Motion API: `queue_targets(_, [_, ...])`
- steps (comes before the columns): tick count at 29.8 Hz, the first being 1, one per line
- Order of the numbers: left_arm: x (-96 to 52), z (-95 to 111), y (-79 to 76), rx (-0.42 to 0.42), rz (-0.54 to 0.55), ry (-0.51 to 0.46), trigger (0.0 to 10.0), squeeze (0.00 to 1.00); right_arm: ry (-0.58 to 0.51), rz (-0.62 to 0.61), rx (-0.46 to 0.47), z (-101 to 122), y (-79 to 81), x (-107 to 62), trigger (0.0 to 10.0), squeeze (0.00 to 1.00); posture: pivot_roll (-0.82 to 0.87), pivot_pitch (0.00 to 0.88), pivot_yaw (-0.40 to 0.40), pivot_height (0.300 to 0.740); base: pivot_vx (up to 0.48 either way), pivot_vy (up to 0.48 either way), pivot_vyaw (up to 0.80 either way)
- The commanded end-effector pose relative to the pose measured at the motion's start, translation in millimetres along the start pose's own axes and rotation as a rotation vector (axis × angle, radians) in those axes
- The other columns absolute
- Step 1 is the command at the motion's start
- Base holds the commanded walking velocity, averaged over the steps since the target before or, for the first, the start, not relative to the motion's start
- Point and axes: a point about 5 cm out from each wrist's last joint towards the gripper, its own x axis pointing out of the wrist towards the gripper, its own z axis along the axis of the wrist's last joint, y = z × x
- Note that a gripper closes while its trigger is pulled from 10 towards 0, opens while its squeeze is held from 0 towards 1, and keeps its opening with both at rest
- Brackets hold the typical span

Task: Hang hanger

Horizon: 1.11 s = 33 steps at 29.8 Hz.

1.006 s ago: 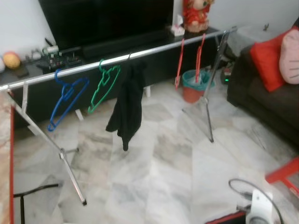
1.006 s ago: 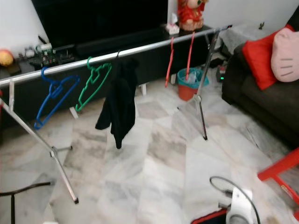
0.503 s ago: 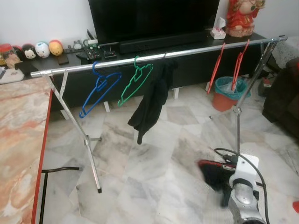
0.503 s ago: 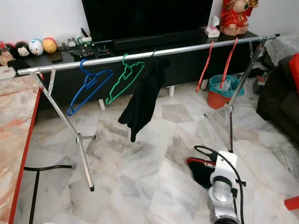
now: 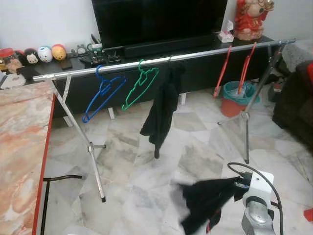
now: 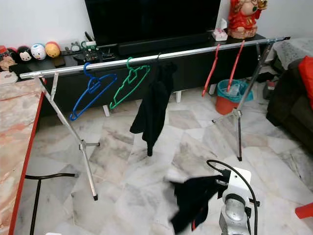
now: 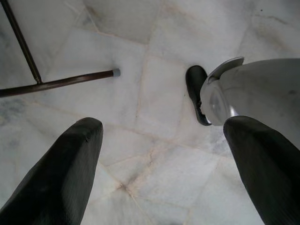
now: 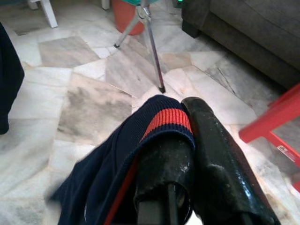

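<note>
Presently I have the right gripper (image 8: 187, 136) low in front of the drying rail (image 6: 146, 58), its two black fingers (image 8: 220, 154) pinched together on the red-banded collar of a dark navy garment (image 6: 193, 198), which droops from the arm well below the rail and near the marble floor (image 6: 127, 161). I cannot make out a hanger inside this garment, so I judge that one may still need to be seated in it, or that the collar hides it. On the rail, from the end nearest the marble-topped table (image 5: 19, 147), hang a blue hanger (image 5: 100, 95), a green hanger (image 5: 139, 88), a black garment (image 5: 161, 115) and, well apart toward the far end, two red hangers (image 5: 234, 66). My left gripper (image 7: 159, 154) hangs idle with its fingers spread wide over bare floor. To do this step well, I judge that the load must be lifted clear above the rail before any hook is lowered, aiming for the bare stretch between the black garment and the red hangers, where nothing can snag. Keeping the pinch firm on the collar should stop the fabric slipping; a slow approach should keep the light rail from swaying on its stand (image 6: 88, 166).
</note>
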Motion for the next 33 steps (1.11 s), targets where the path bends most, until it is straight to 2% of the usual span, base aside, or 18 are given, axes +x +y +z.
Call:
queue_targets(1, [-1.0, -4, 1.4, 0.007, 0.005, 0.02, 10.0, 0.0, 0.007, -0.012, 0.003, 1, -4.4, 2.2, 10.0, 0.0, -0.11, 0.0, 0.023, 0.74, 0.0, -0.315, 0.0])
queue_targets(19, [-1.2, -4, 2.2, 0.017, 0.004, 0.021, 10.0, 0.0, 0.057, 0.011, -0.006, -9, -1.0, 0.0, 10.0, 0.0, -0.11, 0.0, 0.025, 0.74, 0.0, -0.313, 0.0])
queue_targets(33, [-1.2, -4, 1.9, -0.016, 0.02, 0.008, 10.0, 0.0, 0.083, 0.017, -0.014, -15, -1.4, -2.4, 10.0, 0.0, -0.11, 0.0, 0.021, 0.74, 0.0, -0.258, 0.0])
